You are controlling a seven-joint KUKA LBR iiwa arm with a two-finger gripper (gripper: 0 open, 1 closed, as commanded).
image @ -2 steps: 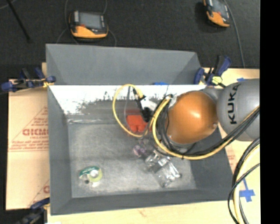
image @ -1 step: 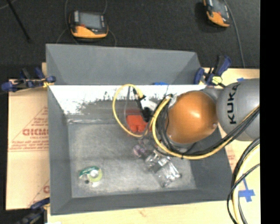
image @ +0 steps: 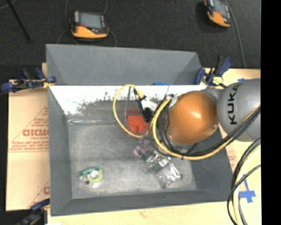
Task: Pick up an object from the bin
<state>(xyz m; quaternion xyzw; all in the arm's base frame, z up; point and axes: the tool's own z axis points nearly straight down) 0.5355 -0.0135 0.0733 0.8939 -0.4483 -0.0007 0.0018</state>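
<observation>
Bin: red obj, clear bits (plastic?)

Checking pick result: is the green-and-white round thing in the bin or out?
In. The green-and-white round thing lies on the bin floor toward the view's lower-left corner, well apart from the arm.

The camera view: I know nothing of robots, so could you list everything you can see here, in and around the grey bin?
bin: one, grey, middle of the view
round thing: one, green and white, bin floor, front left
clear plastic pieces: small heap, see-through, bin floor, front right of middle
purple bit: one, purplish, just behind and left of that heap
red thing: one, red-orange, back of the bin floor
handheld devices: two, orange and black, dark floor beyond the bin
orange cover: one, over the bin's right side
arm: one, grey, marked KUKA, from the right
cables: several, yellow and black, looped about the cover
</observation>
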